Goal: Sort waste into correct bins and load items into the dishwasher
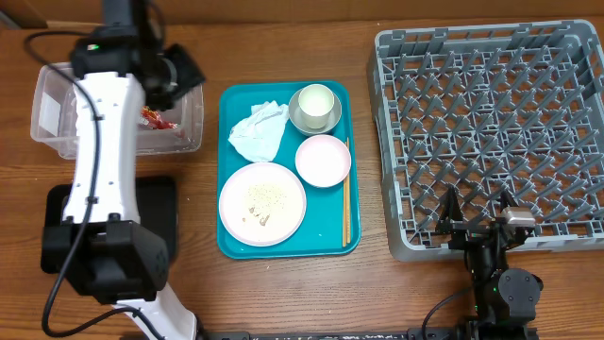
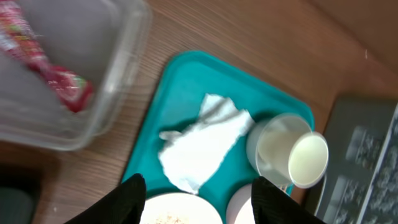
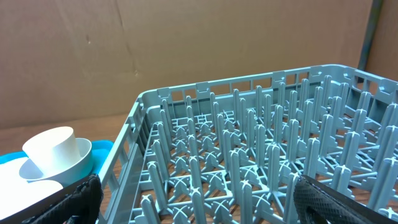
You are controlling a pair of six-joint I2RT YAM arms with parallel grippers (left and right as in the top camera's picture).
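The red wrapper (image 1: 157,118) lies in the clear tub (image 1: 52,113); it also shows in the left wrist view (image 2: 59,84). My left gripper (image 1: 189,74) is open and empty above the tub's right edge (image 2: 202,208). On the teal tray (image 1: 236,241) are the napkin (image 1: 260,130) (image 2: 202,143), the cup (image 1: 315,102) (image 2: 301,158) in the metal bowl (image 1: 298,121), the white bowl (image 1: 323,159), the plate (image 1: 262,203) with rice grains (image 1: 264,196), and the chopsticks (image 1: 345,203). My right gripper (image 1: 478,210) (image 3: 211,208) is open and empty at the front edge of the dish rack (image 1: 491,123) (image 3: 249,155).
The black tray (image 1: 162,203) lies at the left, partly hidden under my left arm (image 1: 99,161). A cardboard wall stands behind the table. Cables run along my arms.
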